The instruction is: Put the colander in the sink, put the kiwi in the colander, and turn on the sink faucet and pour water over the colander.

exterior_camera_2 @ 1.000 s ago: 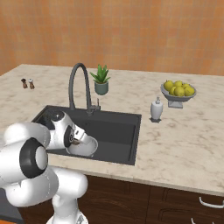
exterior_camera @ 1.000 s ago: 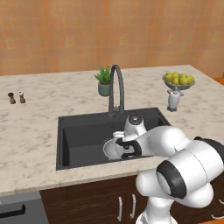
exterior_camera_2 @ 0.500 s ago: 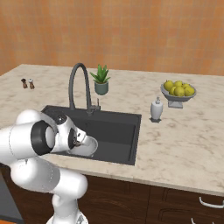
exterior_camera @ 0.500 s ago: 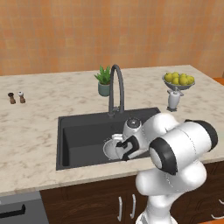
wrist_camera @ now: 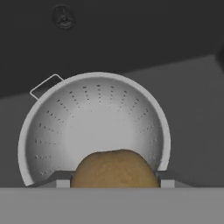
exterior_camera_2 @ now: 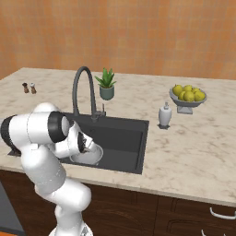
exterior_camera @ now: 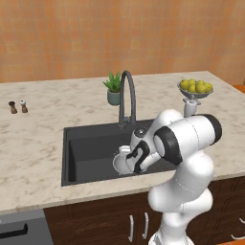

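Kiwi sits between my gripper fingers, clamped across its short axis (long axis crosswise to me), poised directly over the colander that rests on the sink floor, so I judge release simply drops it in.

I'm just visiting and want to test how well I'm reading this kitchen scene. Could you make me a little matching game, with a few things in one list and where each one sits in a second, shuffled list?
Things:
1. kiwi
2. colander
3. potted plant
4. fruit bowl

Places:
A. on the counter behind the sink faucet
B. on the floor of the sink
C. between the gripper fingers, over the colander
D. at the counter's far right, behind the soap dispenser

Pairs: 1-C, 2-B, 3-A, 4-D
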